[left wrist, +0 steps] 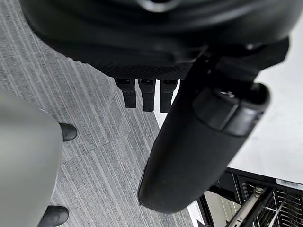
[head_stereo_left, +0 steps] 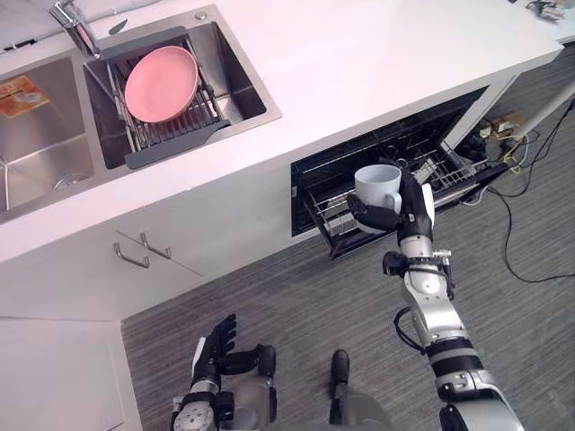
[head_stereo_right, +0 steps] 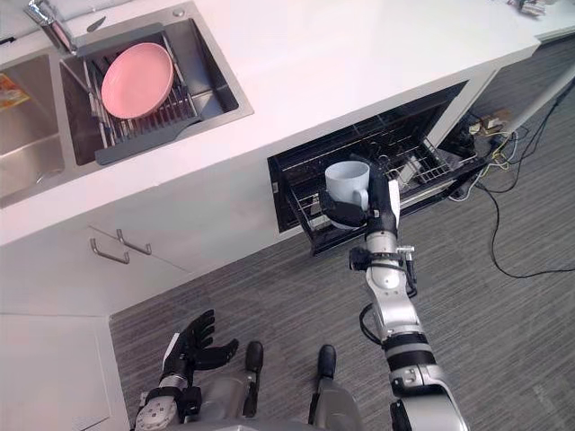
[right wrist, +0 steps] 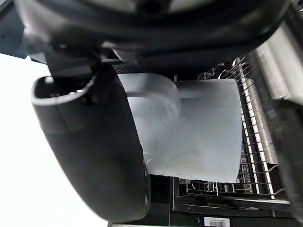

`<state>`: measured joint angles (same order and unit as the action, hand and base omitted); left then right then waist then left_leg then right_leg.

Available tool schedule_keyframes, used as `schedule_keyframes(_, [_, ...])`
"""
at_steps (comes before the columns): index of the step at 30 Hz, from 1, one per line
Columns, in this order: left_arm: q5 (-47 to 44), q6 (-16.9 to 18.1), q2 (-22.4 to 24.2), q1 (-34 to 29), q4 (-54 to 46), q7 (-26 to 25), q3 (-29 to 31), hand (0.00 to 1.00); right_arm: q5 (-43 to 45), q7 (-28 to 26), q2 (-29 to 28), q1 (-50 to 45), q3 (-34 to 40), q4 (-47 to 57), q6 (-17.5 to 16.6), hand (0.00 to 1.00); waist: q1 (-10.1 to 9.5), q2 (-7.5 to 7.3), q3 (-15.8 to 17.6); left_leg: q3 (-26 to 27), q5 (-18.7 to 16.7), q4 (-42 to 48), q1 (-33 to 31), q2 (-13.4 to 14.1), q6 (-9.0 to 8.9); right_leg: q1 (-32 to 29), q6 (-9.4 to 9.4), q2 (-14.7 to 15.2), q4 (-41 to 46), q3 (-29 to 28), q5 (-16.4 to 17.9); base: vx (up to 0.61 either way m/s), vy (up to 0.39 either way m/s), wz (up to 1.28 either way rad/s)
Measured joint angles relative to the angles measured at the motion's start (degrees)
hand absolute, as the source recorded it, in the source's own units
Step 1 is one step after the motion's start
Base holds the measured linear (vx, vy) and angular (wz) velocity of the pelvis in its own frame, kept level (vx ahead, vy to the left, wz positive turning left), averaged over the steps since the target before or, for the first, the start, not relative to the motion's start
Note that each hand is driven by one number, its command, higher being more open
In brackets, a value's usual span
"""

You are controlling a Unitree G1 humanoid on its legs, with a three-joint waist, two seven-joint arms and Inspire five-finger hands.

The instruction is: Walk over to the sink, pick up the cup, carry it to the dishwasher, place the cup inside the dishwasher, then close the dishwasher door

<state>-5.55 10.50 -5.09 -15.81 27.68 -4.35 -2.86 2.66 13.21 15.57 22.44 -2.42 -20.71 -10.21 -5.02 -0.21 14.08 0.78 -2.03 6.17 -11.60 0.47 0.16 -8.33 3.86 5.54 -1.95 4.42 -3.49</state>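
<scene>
While the right hand (head_stereo_left: pixel 411 208) curls round the white mug (head_stereo_left: pixel 377 182) above the dishwasher rack (head_stereo_left: pixel 452 172), it looks hard, smooth and easy to chip, best held by its body, and the left hand (head_stereo_left: pixel 216 343) hangs with straight fingers.

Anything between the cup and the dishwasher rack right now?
Nothing visible. The right hand holds the cup upright, directly over the pulled-out rack of the open dishwasher.

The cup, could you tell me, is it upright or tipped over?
Upright: the cup shows its open mouth upward, held by the right hand by the dishwasher rack.
</scene>
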Motion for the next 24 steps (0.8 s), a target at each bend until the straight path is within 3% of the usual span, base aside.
schedule_keyframes(12, [-0.2, 1.2, -0.5, 2.2, 0.2, -0.7, -1.3, 0.9, 0.5, 0.9, 3.3, 12.3, -3.1, -10.7, 1.0, 0.3, -1.74, 0.97, 4.5, -1.3, 0.0, 2.6, -3.8, 0.0, 0.01, -3.2, -0.35, -0.1, 2.5, 0.8, 0.2, -0.04, 0.004, 0.05])
schedule_keyframes(24, [-0.3, 1.6, -0.6, 3.7, 0.1, -2.0, -2.3, 0.9, 0.7, 0.7, 3.5, 16.6, -3.4, -19.3, 1.9, 0.3, -2.63, 1.19, 7.0, -1.8, 0.3, 3.5, -5.6, 0.0, -0.05, -4.9, -0.54, -0.1, 3.8, 1.0, 0.4, -0.02, 0.001, 0.02])
